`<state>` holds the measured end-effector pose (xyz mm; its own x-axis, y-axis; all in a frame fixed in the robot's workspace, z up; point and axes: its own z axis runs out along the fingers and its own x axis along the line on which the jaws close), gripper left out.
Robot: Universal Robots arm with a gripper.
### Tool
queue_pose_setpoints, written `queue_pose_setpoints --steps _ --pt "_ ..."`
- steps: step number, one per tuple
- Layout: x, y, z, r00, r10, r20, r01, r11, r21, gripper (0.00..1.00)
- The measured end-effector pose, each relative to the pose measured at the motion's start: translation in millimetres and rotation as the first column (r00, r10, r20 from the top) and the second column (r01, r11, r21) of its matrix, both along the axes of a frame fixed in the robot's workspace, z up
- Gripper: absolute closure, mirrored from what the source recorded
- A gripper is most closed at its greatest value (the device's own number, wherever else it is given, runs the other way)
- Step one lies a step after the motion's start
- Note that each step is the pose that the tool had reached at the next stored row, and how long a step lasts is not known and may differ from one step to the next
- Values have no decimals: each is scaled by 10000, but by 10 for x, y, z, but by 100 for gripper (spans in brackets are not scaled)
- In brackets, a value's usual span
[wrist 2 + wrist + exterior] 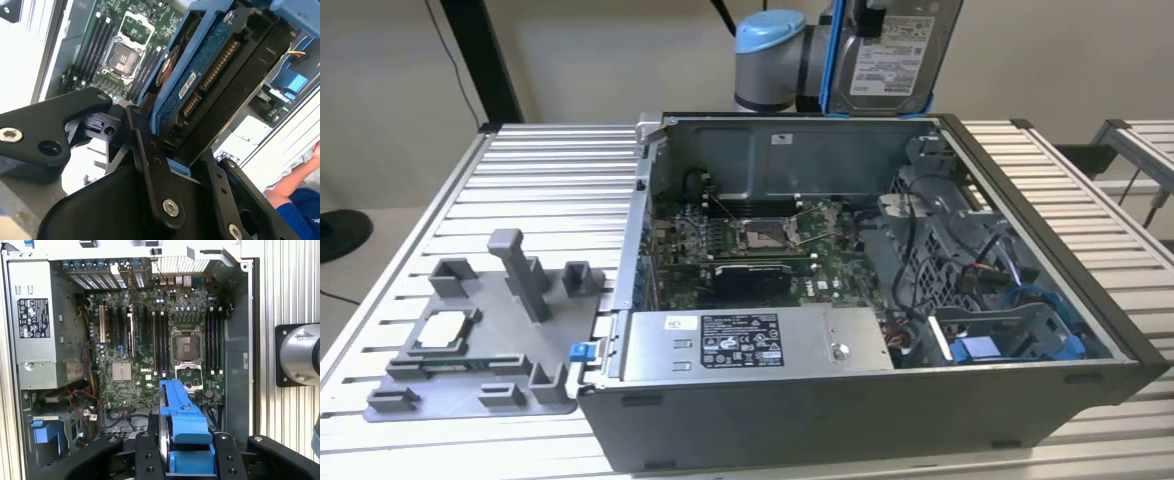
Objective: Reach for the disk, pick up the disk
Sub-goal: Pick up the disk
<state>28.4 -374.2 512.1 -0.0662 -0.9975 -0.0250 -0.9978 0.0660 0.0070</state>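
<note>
The disk (894, 50), silver-grey with a white label and a blue frame, hangs upright above the back wall of the open computer case (1121, 345), high in the exterior view. My gripper (185, 442) is shut on it. In the first wrist view, black fingers (149, 457) press on both sides of the disk's blue frame (181, 415). The second wrist view shows the disk's circuit-board side (200, 75) clamped in the gripper (172, 145), with the motherboard far below it.
Inside the case lie the motherboard (747, 245), a grey power supply (747, 345) and a blue drive bay (987, 348). A grey fixture (480, 330) stands on the slatted table (547, 180) at the exterior view's left. A person's arm (295, 192) shows beside the case.
</note>
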Motion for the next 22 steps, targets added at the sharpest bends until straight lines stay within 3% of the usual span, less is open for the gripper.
queue_pose_setpoints --steps 22 --pt "594 0 -2 10000 2 0 -2 10000 0 100"
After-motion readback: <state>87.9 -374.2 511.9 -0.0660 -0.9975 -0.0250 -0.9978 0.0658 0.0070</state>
